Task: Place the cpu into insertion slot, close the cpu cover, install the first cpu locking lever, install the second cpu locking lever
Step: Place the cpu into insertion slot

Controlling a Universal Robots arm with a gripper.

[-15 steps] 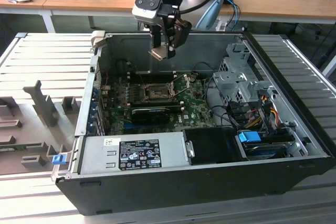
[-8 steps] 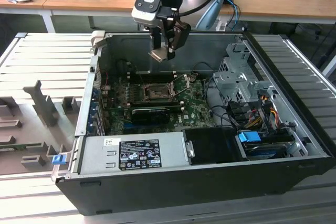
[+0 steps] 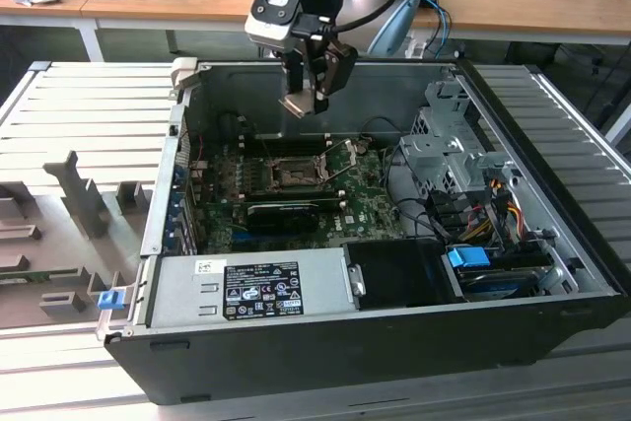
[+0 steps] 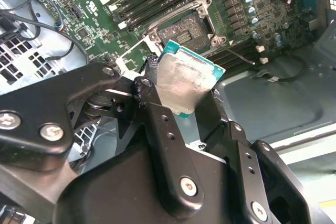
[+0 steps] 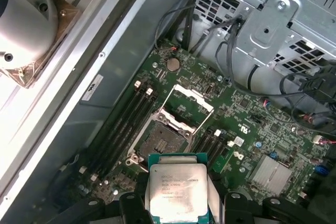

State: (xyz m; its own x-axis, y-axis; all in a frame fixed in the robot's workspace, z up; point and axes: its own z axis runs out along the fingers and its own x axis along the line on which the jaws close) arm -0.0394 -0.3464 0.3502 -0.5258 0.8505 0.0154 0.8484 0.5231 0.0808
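Observation:
My gripper hangs over the open computer case, shut on the cpu, a small square chip with a pale metallic face. In both wrist views the cpu sits clamped by its edges between the black fingers. Below it on the green motherboard lies the insertion slot, dark, square and uncovered. The cpu cover stands flipped up at the slot's right side. The chip is well above the slot and touches nothing else.
A grey power supply fills the case's near side and a metal drive cage with loose cables takes the exterior view's right. A long black expansion card lies just before the slot. Memory slots run alongside it.

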